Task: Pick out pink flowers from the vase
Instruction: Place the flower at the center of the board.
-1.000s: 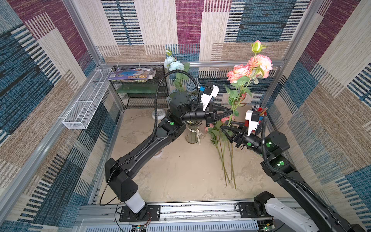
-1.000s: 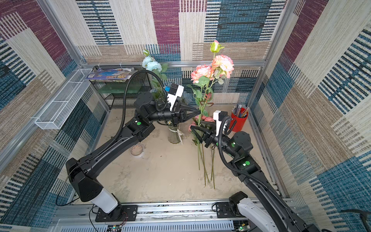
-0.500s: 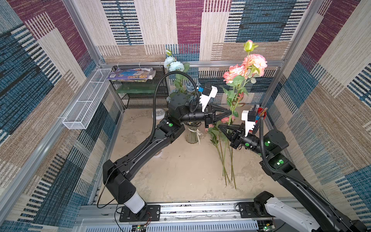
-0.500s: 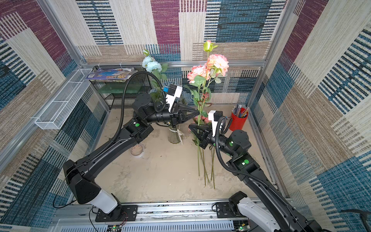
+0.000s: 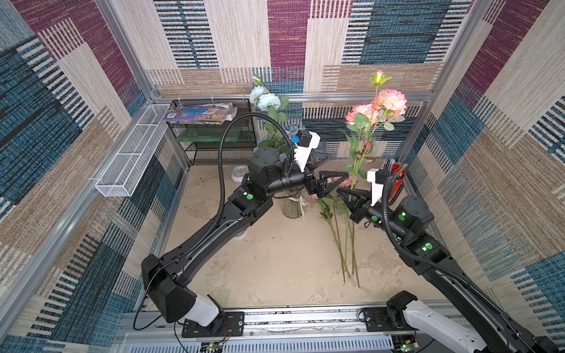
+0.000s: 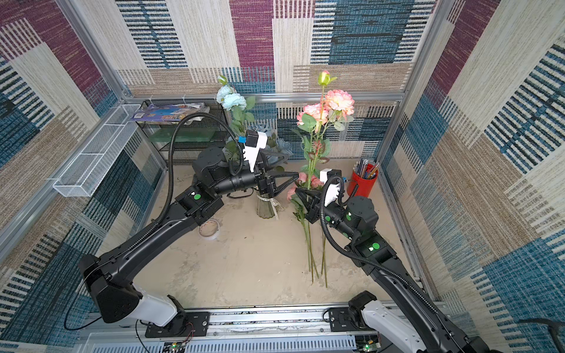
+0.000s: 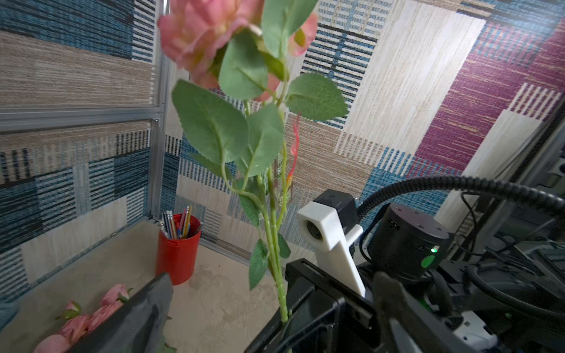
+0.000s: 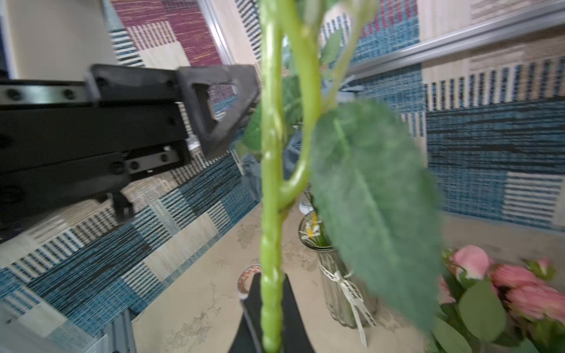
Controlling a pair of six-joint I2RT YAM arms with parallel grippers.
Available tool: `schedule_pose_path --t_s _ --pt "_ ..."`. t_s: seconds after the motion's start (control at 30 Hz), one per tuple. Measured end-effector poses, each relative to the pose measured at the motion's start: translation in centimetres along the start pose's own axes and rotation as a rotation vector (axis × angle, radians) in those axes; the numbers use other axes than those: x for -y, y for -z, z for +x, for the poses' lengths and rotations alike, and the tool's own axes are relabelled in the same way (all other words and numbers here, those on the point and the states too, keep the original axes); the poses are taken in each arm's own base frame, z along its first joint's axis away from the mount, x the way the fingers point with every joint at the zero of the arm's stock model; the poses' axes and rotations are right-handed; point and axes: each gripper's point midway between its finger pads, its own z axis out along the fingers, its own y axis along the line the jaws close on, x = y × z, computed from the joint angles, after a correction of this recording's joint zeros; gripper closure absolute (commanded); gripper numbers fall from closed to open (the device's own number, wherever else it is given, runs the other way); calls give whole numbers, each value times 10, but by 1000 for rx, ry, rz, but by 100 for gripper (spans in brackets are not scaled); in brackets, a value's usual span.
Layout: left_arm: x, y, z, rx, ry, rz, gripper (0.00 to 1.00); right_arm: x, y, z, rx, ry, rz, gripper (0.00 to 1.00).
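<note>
Top views: pink flower stem (image 5: 359, 146) apparently upright.

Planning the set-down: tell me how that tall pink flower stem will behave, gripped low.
Likely top-heavy: the pink blooms sit far above the right gripper. The thin stem will probably sway. Its knobbly surface should resist slipping.

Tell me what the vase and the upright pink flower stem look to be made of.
The vase: clear greenish glass by the look, ribbed and see-through, twine tied at its neck.
The pink flower stem: probably moulded plastic, glossy, evenly green and knobbly; its leaves look like matte fabric. The right gripper holds it.
</note>
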Motion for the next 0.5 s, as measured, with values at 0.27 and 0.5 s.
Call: schedule_pose_path --t_s 0.27,0.5 --pt "-10 11 9 -6 -13 -79 1 113 -18 60 -205 -159 359 100" --pt "-8 22 13 -6 -33 -103 1 154 -28 138 -446 -251 464 100"
